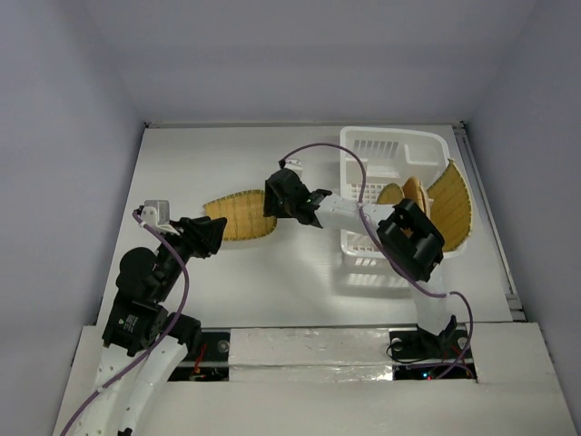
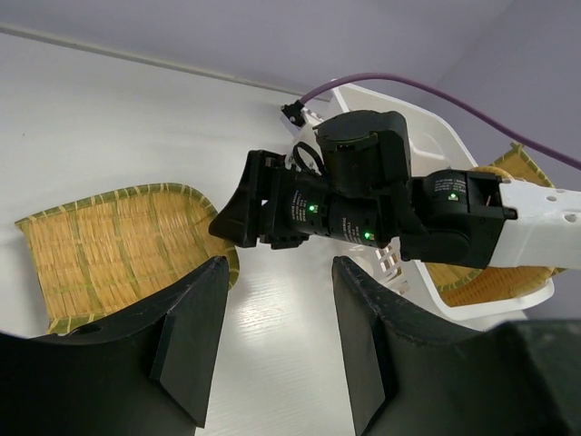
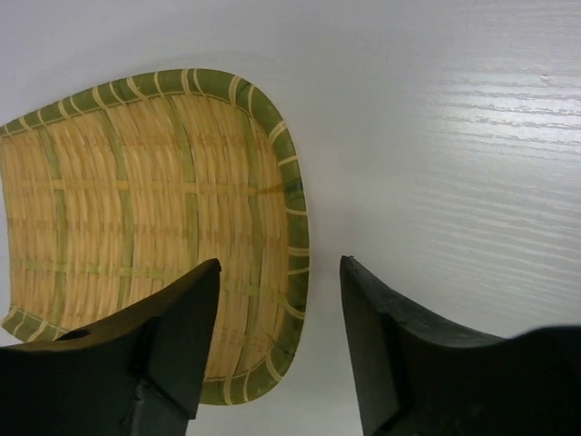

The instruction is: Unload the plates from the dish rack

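Note:
One woven orange-tan plate [image 1: 238,216] lies flat on the table left of the white dish rack [image 1: 392,143]. My right gripper [image 1: 269,203] is open over the plate's right edge; in the right wrist view [image 3: 280,263] its left finger is over the plate [image 3: 136,218] and its right finger over bare table. My left gripper [image 1: 221,232] is open and empty beside the plate's near edge, and in its own view [image 2: 280,262] it looks at that plate [image 2: 109,245] and the right gripper [image 2: 238,216]. Two plates [image 1: 410,193] stand in the rack. Another plate [image 1: 456,207] leans at its right side.
The right arm's white forearm [image 1: 349,211] and purple cable [image 1: 327,150] reach across the rack's left side. The rack [image 2: 436,136] shows behind the right arm in the left wrist view. White walls close the table at back and sides.

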